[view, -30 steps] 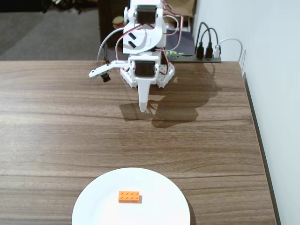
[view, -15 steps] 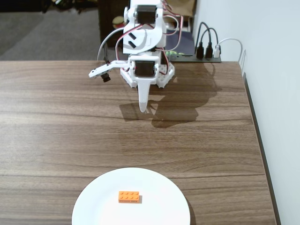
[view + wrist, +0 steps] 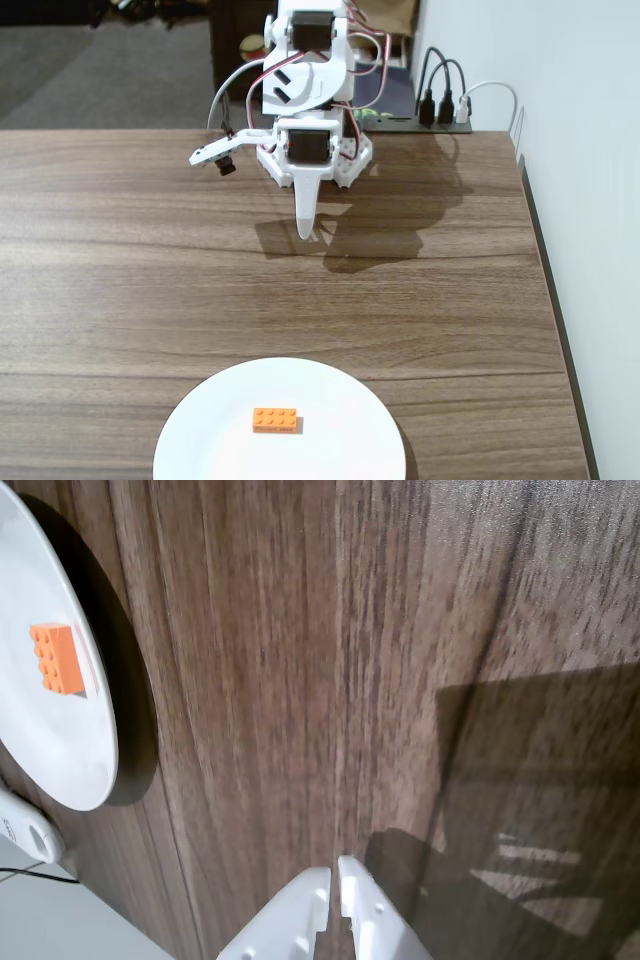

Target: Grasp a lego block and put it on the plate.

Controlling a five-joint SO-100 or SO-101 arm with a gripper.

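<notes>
Lego block (image 3: pixel 275 420) sat flat on plate (image 3: pixel 210 430), long axis left-right in fixed view. Well clear of gripper (image 3: pixel 306 236), parked empty near arm base. Jaws nearly closed.

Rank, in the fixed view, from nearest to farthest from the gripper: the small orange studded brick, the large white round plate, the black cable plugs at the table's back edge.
From the gripper:
1. Black cable plugs, behind it, to the right.
2. White round plate, its near rim at the table's front.
3. Orange brick, lying on the plate's middle, past that rim.
</notes>
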